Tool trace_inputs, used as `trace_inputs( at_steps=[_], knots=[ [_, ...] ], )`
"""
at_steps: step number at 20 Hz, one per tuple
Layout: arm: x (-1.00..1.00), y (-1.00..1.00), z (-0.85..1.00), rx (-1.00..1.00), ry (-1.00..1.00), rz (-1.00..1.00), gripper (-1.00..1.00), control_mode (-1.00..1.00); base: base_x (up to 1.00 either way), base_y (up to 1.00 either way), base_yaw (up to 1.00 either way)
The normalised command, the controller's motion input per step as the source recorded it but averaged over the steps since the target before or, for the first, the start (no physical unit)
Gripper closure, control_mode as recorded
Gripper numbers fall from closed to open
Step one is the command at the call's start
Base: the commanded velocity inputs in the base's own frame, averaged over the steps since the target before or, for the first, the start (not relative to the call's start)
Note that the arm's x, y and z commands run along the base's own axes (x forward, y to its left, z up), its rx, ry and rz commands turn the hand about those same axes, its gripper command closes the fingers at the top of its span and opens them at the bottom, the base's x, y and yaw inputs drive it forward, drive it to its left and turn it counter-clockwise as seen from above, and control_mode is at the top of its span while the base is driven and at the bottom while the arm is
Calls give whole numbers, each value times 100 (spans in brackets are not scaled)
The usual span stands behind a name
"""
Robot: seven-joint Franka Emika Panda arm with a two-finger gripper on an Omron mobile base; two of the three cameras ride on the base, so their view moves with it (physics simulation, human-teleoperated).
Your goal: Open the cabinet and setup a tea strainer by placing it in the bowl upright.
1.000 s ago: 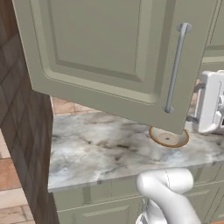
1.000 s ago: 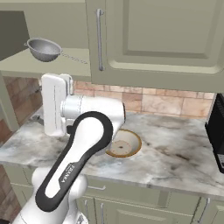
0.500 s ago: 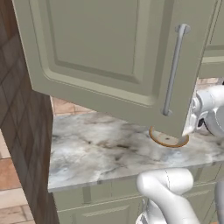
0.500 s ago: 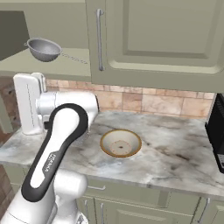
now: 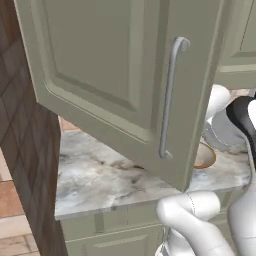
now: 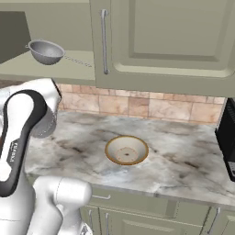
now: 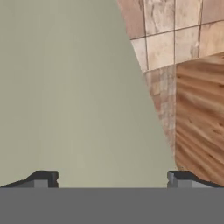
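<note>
The wide sage-green wall cabinet has its big door with the long silver bar handle swung open. In the left base view the door leans out over the grey marble surface. In the right base view you can see into the cabinet, where a small grey metal tea strainer shaped like half a ball sits on the pale green shelf. It sits with its open side up and a thin handle sticks out to the right. Nothing else can be seen on the shelf beside it.

Down below, the shallow round cream bowl with a tan rim sits on the surface, well apart from the strainer. The bowl has nothing in it — only its pale cream inside shows. In the left base view just a bit of the bowl peeks out past the door's edge.

In the hand view, the gripper has its two dark tips far apart — spread wide with nothing between them. It faces a flat green panel, with tan wall tiles and brown wood off to one side.

A narrower green door with a silver bar handle stays closed to the right of the open cabinet.
</note>
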Motion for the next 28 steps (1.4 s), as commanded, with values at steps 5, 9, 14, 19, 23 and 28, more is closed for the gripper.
trace_inputs(
  at_steps=[5, 9, 14, 19, 23, 28],
  knots=[
    [-20, 97, 0, -19, 0, -1, -100, -100, 0, 0, 0],
    [-7, 83, -1, -13, 0, -9, -100, -100, 0, 0, 0],
    [0, 61, -6, -6, 0, -11, -100, -100, 0, 0, 0],
    [0, 29, -14, 0, 0, -10, -100, -100, 0, 0, 0],
    [0, 23, -16, 0, 0, -11, -100, -100, 0, 0, 0],
    [-4, 12, -20, 0, 0, -18, -100, -100, 0, 0, 0]
  ],
)
